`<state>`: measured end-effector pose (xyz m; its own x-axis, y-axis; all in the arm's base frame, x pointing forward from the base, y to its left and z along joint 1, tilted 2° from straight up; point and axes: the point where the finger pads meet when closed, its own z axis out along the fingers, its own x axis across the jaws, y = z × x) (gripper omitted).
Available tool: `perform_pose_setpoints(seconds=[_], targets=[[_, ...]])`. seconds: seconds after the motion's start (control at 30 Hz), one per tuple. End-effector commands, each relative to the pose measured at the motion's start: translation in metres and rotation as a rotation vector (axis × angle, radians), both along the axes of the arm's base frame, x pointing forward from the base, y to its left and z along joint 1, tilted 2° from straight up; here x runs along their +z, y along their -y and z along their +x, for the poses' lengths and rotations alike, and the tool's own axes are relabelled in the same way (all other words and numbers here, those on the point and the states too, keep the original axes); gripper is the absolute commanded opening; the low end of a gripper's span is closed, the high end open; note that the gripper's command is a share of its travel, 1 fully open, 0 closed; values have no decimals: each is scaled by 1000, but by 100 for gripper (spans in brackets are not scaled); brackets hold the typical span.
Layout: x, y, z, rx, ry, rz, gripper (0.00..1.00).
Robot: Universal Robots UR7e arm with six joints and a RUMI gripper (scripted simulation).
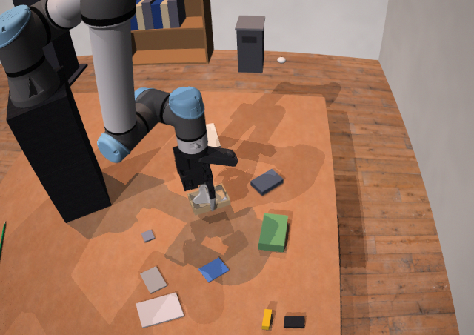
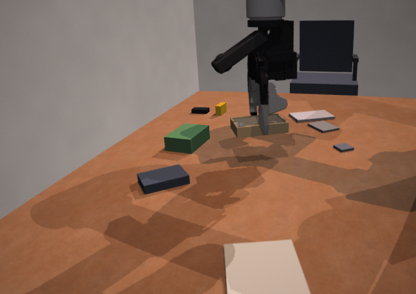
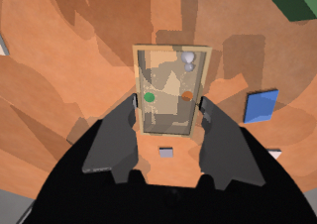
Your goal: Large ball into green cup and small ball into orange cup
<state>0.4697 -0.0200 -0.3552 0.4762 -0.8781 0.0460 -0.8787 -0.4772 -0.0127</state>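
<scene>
Fingers clamp the long sides of the covered wooden puzzle [image 3: 169,91], held just above the bench [image 1: 306,247] beside a green block [image 1: 273,232]. Both balls [image 3: 188,60] sit together in its far corner, well apart from the green cup [image 3: 149,97] and orange cup [image 3: 186,96]; neither appears delivered.

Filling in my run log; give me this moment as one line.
gripper: shut on wooden puzzle | balls: both in far corner, outside cups | green cup: vacant | orange cup: vacant
</scene>
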Motion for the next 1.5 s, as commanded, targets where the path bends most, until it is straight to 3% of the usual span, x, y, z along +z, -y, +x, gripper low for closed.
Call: perform_pose_setpoints(seconds=[0.0,1.47], targets=[[0,0,1,0,1,1,44],[0,0,1,-1,-21,-4,44]])
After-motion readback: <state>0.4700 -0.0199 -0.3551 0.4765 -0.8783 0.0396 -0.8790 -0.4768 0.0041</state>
